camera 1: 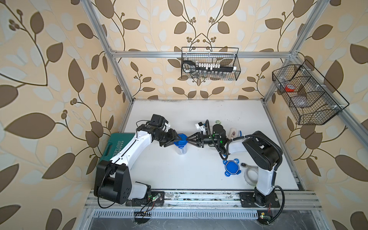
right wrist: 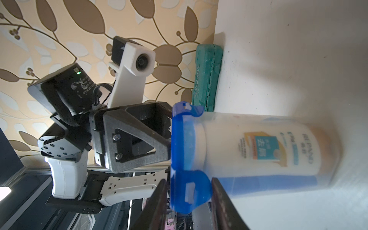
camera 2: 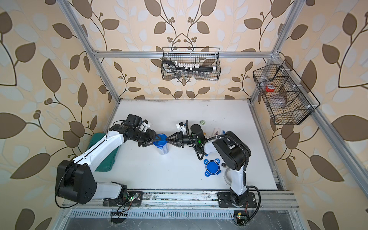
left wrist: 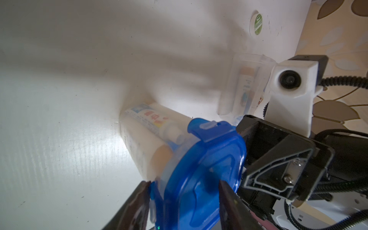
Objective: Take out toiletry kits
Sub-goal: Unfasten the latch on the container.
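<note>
Mid-table: clear jar (camera 1: 181, 151) standing upright, blue lid (camera 1: 180, 138) on it. One toiletry kit sits inside. The left wrist view shows a small tube (left wrist: 153, 119) and an orange-capped bottle (left wrist: 161, 157), and the right wrist view shows a white printed bottle (right wrist: 258, 147) beside a blue toothbrush piece (right wrist: 268, 180).

Left gripper (camera 1: 176, 137) at the lid's left edge, right gripper (camera 1: 188, 139) at its right edge, tips facing across the lid.
- Right: jaws narrowed onto one lid tab (right wrist: 189, 194), with the pads (right wrist: 221, 203) apparently against both of its faces. I read that as a pinch on the tab.
- Left: jaws part-closed, straddling the lid's rim. I can't tell whether they bite or only bracket it.

Far right, past the right forearm: a second clear jar (left wrist: 243, 83) with more kit pieces showing through it. The green-white disc (camera 1: 218, 121) lies out on the table (camera 1: 179, 175). A loose lid (camera 1: 232, 167) lies near right.

Risks from here, my judgement:
- The jar is tall and nothing holds its body. An uneven pull on the tabs could tip it or drag it sideways.
- If one latch frees and the others hold, lifting could carry the whole jar up, then drop it — kit scattered.
- The tabs are small and slick, so a pad could slip off and snap the lid back.
- The two sets of fingertips are close, and any inward drift risks contact between them.
</note>
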